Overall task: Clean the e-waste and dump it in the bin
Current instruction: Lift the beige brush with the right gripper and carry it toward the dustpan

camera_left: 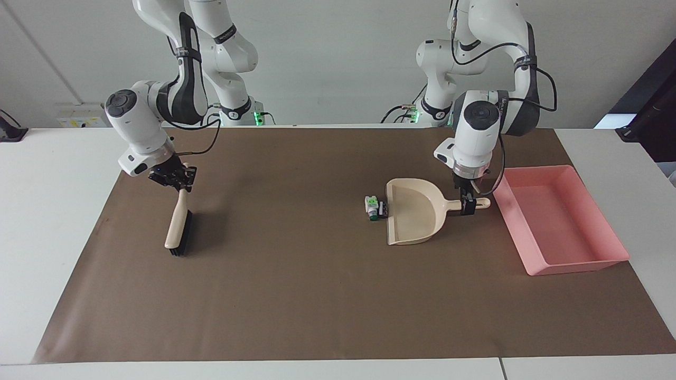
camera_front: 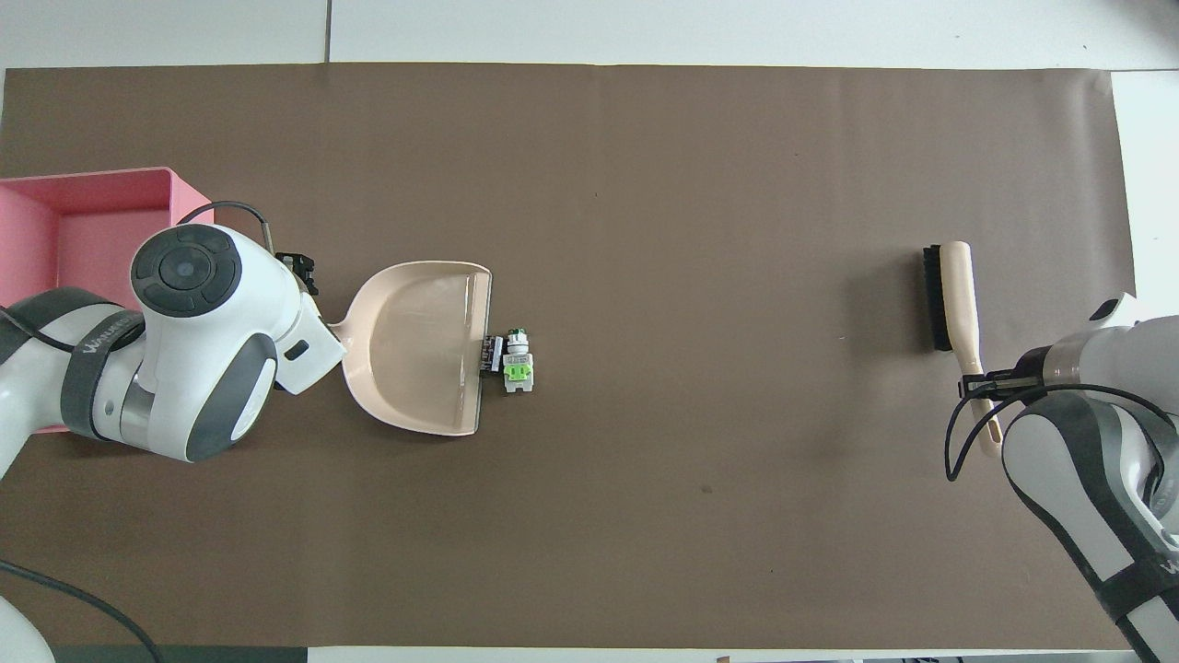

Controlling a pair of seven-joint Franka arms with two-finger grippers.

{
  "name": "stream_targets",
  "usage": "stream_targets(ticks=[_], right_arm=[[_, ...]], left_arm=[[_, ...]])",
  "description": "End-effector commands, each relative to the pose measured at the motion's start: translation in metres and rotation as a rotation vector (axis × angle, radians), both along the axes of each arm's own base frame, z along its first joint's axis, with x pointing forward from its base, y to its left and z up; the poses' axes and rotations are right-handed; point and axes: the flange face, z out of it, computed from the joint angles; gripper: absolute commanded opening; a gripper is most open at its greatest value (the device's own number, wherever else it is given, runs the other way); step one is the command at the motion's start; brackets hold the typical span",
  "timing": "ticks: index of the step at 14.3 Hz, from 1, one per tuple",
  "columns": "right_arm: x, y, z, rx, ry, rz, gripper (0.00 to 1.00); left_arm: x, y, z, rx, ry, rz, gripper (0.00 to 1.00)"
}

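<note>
The e-waste [camera_left: 373,207] is a small cluster on the brown mat: a white-grey bit with green marks [camera_front: 518,371] and a dark piece [camera_front: 493,354], touching the open lip of the beige dustpan [camera_left: 414,211]. My left gripper [camera_left: 467,205] is open over the dustpan's handle, between the pan and the pink bin [camera_left: 575,263]. In the overhead view the wrist mostly hides the left gripper [camera_front: 297,273]. My right gripper [camera_left: 177,178] is shut on the handle of a beige brush [camera_left: 177,224] with black bristles, toward the right arm's end of the table.
The brown mat [camera_left: 296,295] covers most of the white table. The bin [camera_front: 55,239] holds nothing that I can see and lies at the left arm's end. The dustpan [camera_front: 414,345] and the brush [camera_front: 953,295] lie flat on the mat.
</note>
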Motion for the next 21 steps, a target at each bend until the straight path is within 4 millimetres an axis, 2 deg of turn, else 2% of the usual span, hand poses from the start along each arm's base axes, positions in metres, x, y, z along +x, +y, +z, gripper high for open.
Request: stream_targets(ticks=[1,4,7,9,11,14,17,18,21], right_arm=[[0.014,0.013,0.02,0.011,0.017,-0.02,0.0],[0.023,0.045,0.04,0.007,0.028,-0.074,0.0],[0.028,0.113,0.061,-0.002,0.041,-0.095,0.0],[0.024,0.169,0.064,-0.009,0.037,-0.083,0.0],[0.013,0.221,0.065,-0.014,0.025,-0.062,0.0],[0.001,0.283,0.068,-0.015,0.004,-0.02,0.0],[-0.01,0.359,0.062,-0.013,-0.017,-0.037,0.0],[-0.011,0.375,0.06,-0.012,-0.021,-0.043,0.0],[-0.018,0.401,0.069,0.005,-0.034,-0.014,0.0]], left_arm=[[-0.014,-0.004,-0.015,-0.022,-0.027,0.06,0.99],[-0.016,-0.003,-0.019,0.008,-0.036,0.059,0.93],[-0.015,-0.003,-0.022,0.015,-0.039,0.046,0.89],[-0.015,-0.003,-0.022,0.022,-0.043,0.04,0.86],[-0.014,-0.003,-0.022,0.032,-0.051,0.027,0.72],[-0.014,-0.007,-0.028,0.055,-0.053,-0.004,0.56],[-0.012,-0.008,-0.027,0.054,-0.055,-0.022,0.25],[-0.012,-0.008,-0.027,0.053,-0.056,-0.022,0.18],[-0.009,-0.008,-0.023,0.052,-0.062,-0.024,0.02]])
